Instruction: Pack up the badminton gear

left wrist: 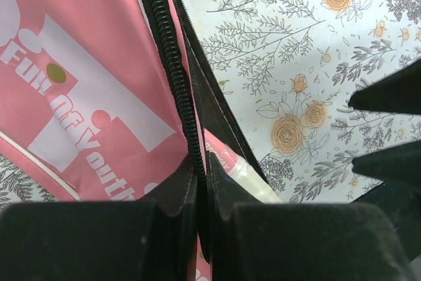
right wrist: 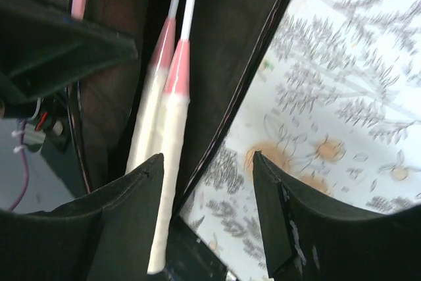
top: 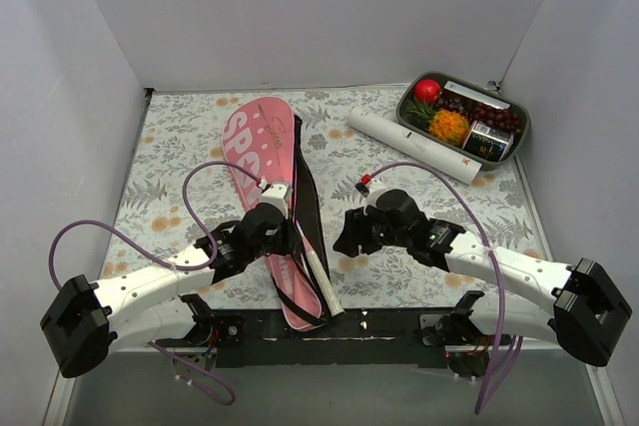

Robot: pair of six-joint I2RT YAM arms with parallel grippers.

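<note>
Pink fabric with big white letters is what I notice first: the racket-shaped bag (top: pixel 262 142) lies lengthwise on the flower-patterned desk (top: pixel 180 147), its wide end towards the back wall and its narrow end near the arm bases. Its right side hangs open, showing a dark lining. The left claw (left wrist: pixel 202 166) is pinched tight on the bag's black zipper edge (left wrist: pixel 172 70), with the teeth of the zip running straight into the closed fingers. From the right wrist view, two white-wrapped racket handles (right wrist: pixel 168 129) with pink collars lie side by side inside the opening, their thin shafts running deeper into the bag and their butt ends poking out at the near end. The right claw (right wrist: pixel 207 159) hangs over that same open edge with its jaws spread wide and nothing gripped; one finger sits just beside the nearer handle, the other over the bare desk cloth. The long white tube (top: pixel 414 145) lies slantwise on the desk towards the back right, well apart from the bag. Just beyond it, in the far right corner, is a grey tray (top: pixel 526 127) filled with colourful fruit (top: pixel 449 127).
</note>
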